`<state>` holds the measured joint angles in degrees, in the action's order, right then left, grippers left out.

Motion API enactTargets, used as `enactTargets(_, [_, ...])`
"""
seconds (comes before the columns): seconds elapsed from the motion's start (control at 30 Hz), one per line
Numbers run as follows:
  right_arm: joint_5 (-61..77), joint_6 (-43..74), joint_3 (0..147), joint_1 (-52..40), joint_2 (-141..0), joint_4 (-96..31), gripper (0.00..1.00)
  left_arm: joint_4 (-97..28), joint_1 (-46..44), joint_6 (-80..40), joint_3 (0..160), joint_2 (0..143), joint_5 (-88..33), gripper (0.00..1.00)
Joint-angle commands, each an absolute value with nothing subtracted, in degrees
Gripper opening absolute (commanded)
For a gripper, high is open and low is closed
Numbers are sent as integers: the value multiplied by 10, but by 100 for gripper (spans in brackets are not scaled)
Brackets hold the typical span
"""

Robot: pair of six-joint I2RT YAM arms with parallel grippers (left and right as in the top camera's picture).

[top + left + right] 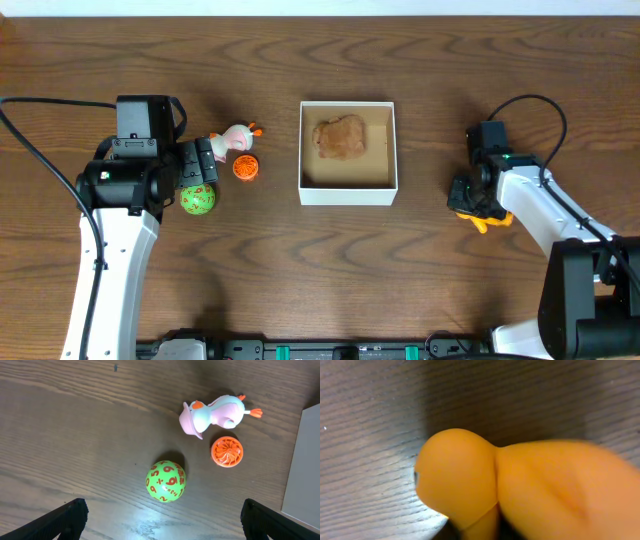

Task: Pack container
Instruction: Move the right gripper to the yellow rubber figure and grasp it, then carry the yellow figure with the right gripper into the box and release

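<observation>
The container, a shallow white box with a brown cardboard floor, sits at the table's middle with a brown plush toy in it. My left gripper is open and empty over a green number ball. In the left wrist view the ball lies just ahead of the open fingers. A pink and white duck and an orange disc lie beyond it. My right gripper is low at the table, right of the container, on an orange rubbery toy. That toy fills the right wrist view and hides the fingers.
The duck and orange disc lie between my left gripper and the container's left wall. The container's edge shows at the right of the left wrist view. Bare brown wood table surrounds everything.
</observation>
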<state>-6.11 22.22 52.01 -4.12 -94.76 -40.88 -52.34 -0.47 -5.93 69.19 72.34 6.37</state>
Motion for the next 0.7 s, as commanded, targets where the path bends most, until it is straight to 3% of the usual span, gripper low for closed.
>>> enactTargets(0.0, [-86, 223, 510, -32, -971, -418, 1, -525, -3, -52, 703, 728, 65, 98])
enactTargets(0.27, [-90, 181, 635, -59, -947, -539, 1, -524, -3, -52, 703, 728, 65, 98])
enactTargets(0.47, [-88, 182, 775, -145, -903, -620, 1, -524, -3, -52, 703, 728, 65, 98])
enactTargets(0.67, [-88, 196, 860, -234, -886, -623, 1, -524, -3, -52, 703, 728, 65, 98])
